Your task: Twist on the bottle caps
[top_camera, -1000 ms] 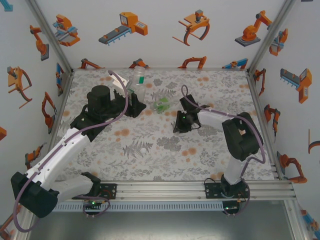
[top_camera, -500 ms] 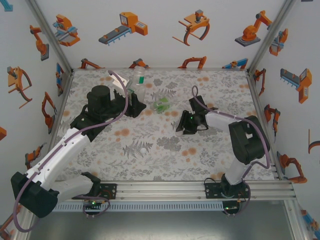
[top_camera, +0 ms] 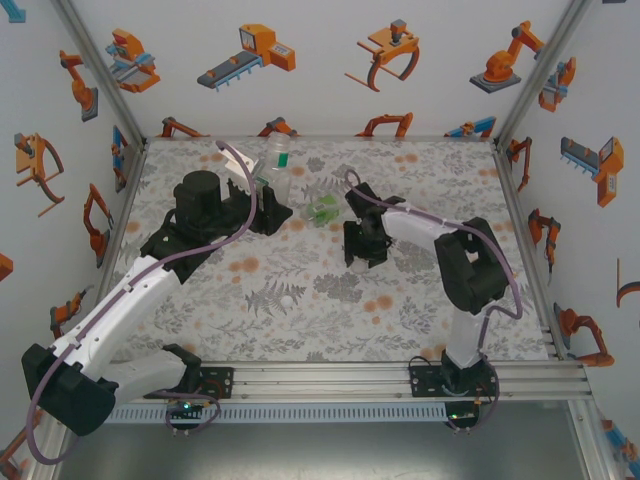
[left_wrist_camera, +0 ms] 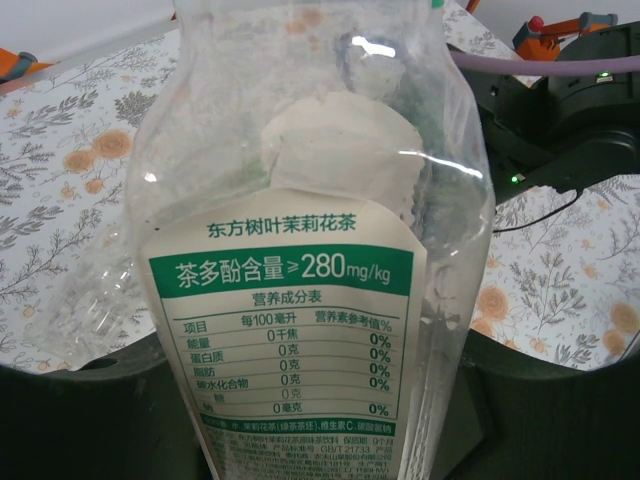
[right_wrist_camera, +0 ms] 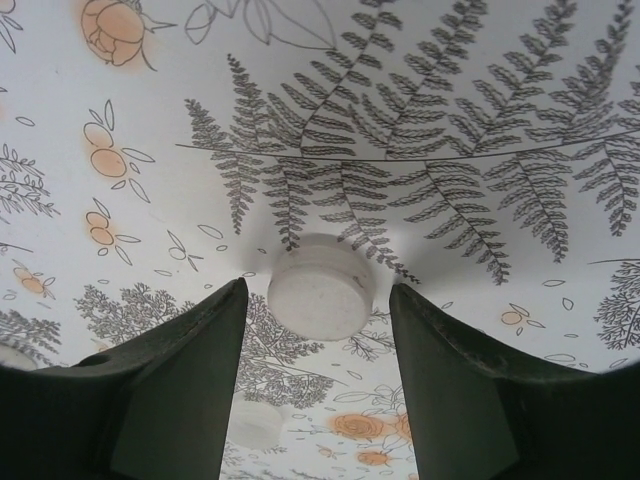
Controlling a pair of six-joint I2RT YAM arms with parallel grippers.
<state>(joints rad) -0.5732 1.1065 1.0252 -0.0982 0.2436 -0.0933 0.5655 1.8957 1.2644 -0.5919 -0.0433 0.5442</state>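
Currently, the left gripper (top_camera: 266,212) is clamped on the lower body of the labelled bottle (left_wrist_camera: 300,270) and holds it upright at the far left-centre of the table (top_camera: 450,175). Purpose, as judged: a fixed, vertical bottle gives the other arm a steady neck to thread onto and resists the turning load. The neck carries no cap, as the overhead view shows.

The right gripper (right_wrist_camera: 318,312) points down at the table near its middle. Its jaws stand moderately apart and straddle a white cap (right_wrist_camera: 320,290), which lies flat on the patterned surface with its closed face up. A gap shows on each side, and neither finger touches the cap. This spacing suits a pick: the fingers clear the rim on descent and can then close across the diameter.

A second white cap (top_camera: 288,298) lies nearer the arm bases, well apart from both grippers. The green-tinted bottle (top_camera: 322,208) lies on its side between the two grippers and is not held.

Step in hand, as judged: acquiring a cap. No cap is gripped yet.

Caution: the cap is low and smooth, so an off-centre closure could flick it away. Centre it between the fingers before closing.
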